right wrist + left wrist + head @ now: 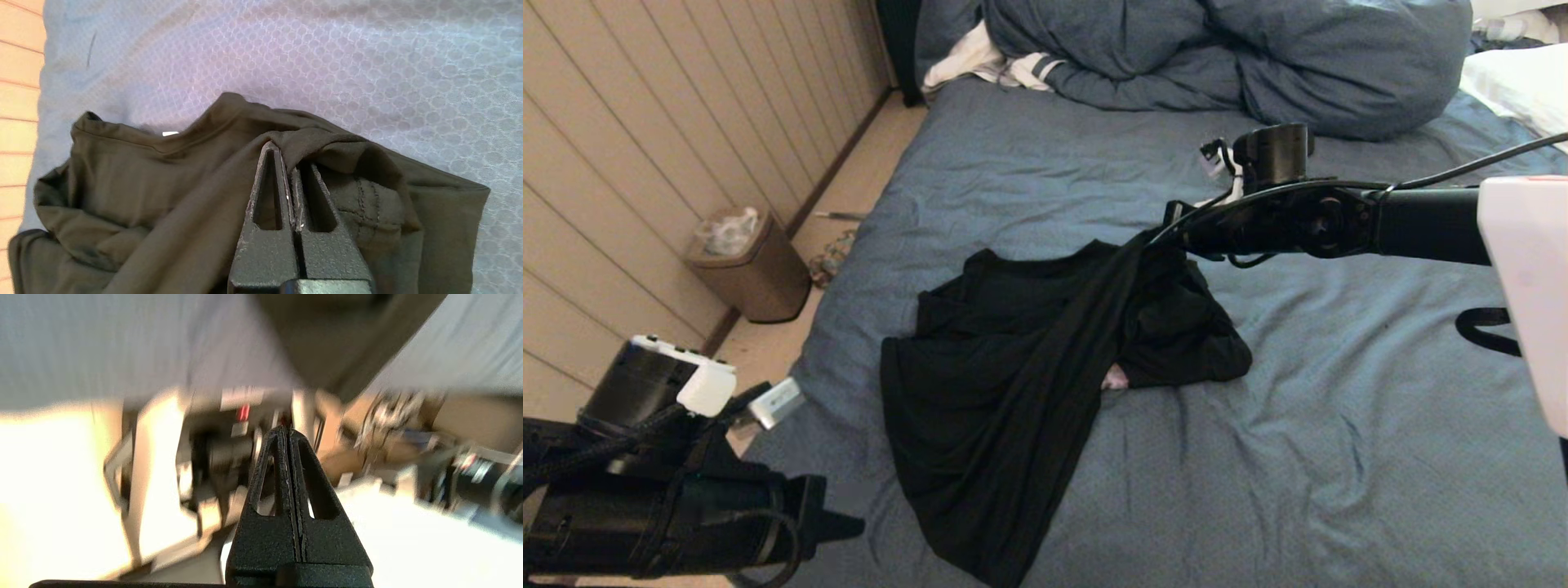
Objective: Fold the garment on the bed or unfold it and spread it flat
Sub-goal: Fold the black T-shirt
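A wall [645, 139] of pale vertical panelling runs along one side of the room, ending in a dark skirting strip where it meets the light wooden floor [849, 175]. A brown waste bin [747, 269] lined with a clear bag stands against that wall. Just beyond the bin, a small patterned cloth [832, 255] lies on the floor. Soft, even light fills the room, warmest on the wall.

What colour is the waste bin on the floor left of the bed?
Brown, with a pale liner inside: the waste bin, clearest in the head view.
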